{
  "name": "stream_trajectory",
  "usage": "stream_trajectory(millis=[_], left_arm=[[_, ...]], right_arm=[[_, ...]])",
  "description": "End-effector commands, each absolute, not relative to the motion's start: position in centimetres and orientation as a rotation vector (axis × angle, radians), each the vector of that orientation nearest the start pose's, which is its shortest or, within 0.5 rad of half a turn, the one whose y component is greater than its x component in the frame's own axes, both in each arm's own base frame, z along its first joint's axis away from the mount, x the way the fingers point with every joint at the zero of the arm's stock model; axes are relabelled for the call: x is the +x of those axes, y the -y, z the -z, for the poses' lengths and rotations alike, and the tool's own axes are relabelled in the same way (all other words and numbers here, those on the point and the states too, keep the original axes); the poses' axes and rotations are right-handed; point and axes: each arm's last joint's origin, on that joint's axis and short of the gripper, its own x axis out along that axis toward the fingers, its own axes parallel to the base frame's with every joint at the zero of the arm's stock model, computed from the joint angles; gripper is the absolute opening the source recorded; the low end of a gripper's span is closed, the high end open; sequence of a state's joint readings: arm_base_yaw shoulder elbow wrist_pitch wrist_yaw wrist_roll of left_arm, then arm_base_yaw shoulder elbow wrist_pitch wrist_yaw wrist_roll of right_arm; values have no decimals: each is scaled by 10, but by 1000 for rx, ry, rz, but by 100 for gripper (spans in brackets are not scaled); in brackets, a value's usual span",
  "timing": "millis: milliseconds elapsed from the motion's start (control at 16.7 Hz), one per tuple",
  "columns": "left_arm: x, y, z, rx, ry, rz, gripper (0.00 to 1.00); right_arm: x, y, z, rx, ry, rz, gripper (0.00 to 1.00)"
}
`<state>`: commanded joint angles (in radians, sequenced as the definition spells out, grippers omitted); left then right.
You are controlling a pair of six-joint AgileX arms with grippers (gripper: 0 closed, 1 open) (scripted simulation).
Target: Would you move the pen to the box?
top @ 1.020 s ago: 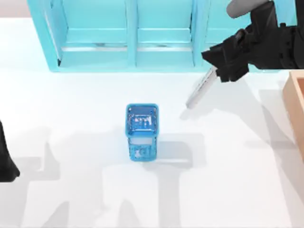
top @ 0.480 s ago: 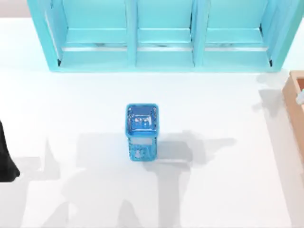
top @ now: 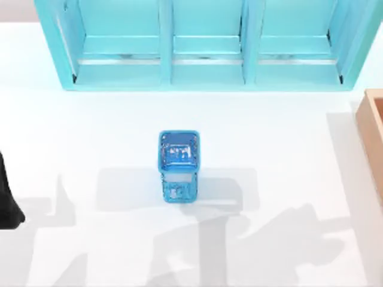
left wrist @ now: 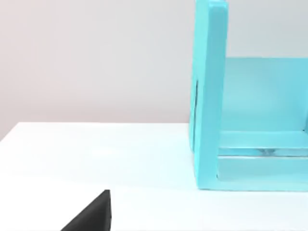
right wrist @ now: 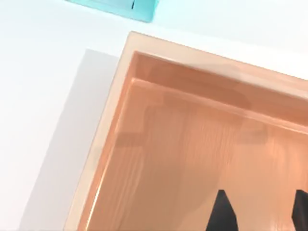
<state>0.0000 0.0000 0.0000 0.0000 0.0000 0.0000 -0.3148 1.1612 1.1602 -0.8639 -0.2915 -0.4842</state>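
Observation:
The box (right wrist: 103, 144) is light brown with thick flat walls, and the right wrist view looks down into its bare floor. My right gripper (right wrist: 262, 211) hangs over the inside of the box, open, its two black fingertips (right wrist: 221, 214) wide apart with nothing between them. In the top view a strip of the box (top: 371, 137) shows at the table's right edge. The pen is out of view. My left arm (top: 7, 200) stays parked at the table's left edge, and a black part of its gripper (left wrist: 91, 219) shows in the left wrist view.
A big cyan shelf unit (top: 203, 45) spans the back of the table. A small translucent blue cup (top: 178, 164) stands upright near the middle. White tabletop lies open around the cup and between it and the box.
One second ago my right gripper held the pen in front of the shelf. It then left the top view to the right, over the box, and the pen no longer shows.

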Motion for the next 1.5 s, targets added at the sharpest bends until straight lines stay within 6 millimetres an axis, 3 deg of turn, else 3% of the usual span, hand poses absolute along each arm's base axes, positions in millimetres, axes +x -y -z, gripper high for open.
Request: stream_trajectory(millis=[300, 720, 1020, 1500], left_arm=[[106, 1, -160, 0, 0, 0, 100], [106, 1, -160, 0, 0, 0, 100], [106, 1, -160, 0, 0, 0, 100], [106, 1, -160, 0, 0, 0, 100]], right_arm=[[224, 60, -322, -199, -812, -185, 0], [241, 58, -270, -203, -802, -178, 0], [241, 58, -266, -202, -806, -179, 0], [241, 58, -266, -202, -806, -179, 60]])
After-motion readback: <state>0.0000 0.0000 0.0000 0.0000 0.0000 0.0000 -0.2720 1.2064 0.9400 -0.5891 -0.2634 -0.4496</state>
